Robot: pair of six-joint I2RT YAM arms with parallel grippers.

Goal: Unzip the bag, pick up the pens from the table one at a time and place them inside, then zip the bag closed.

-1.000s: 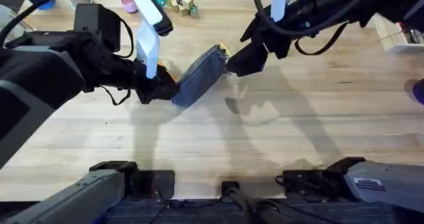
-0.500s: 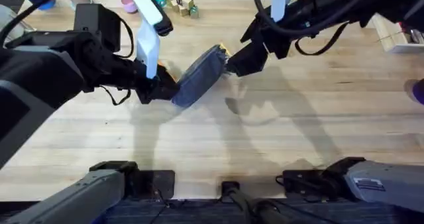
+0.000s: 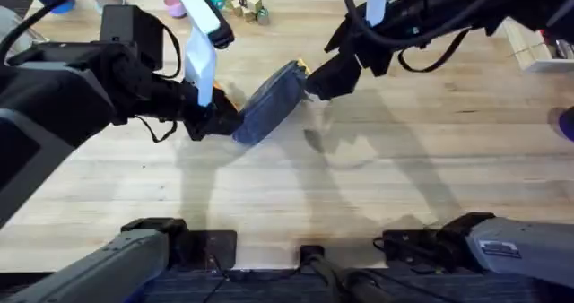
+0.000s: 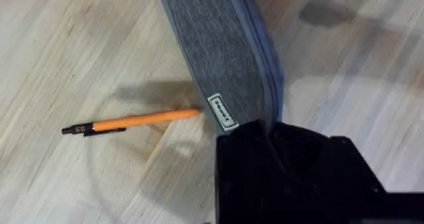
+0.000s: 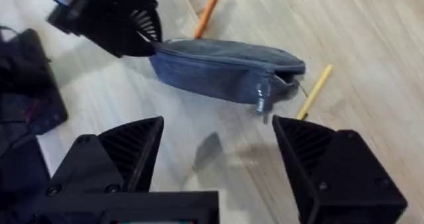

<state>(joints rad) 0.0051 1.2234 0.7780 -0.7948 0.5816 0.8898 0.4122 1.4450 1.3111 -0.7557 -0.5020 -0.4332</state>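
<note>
One end of the bag (image 3: 271, 103) sits clamped in the left pincer (image 3: 218, 120).

Light wood plank surface, soft shadows mid-frame. Far edge: small coloured blocks (image 3: 247, 4), pink cup (image 3: 174, 4), white box (image 3: 538, 47) at right.

Our two arms are mostly matte black, with loose black cables looping along the links and a white panel standing on each near the wrist. Our bases are grey, the right one carrying a small white printed label. The right hand (image 5: 218, 151) has blocky black fingers (image 5: 126, 151) with ribbed inner faces.
</note>
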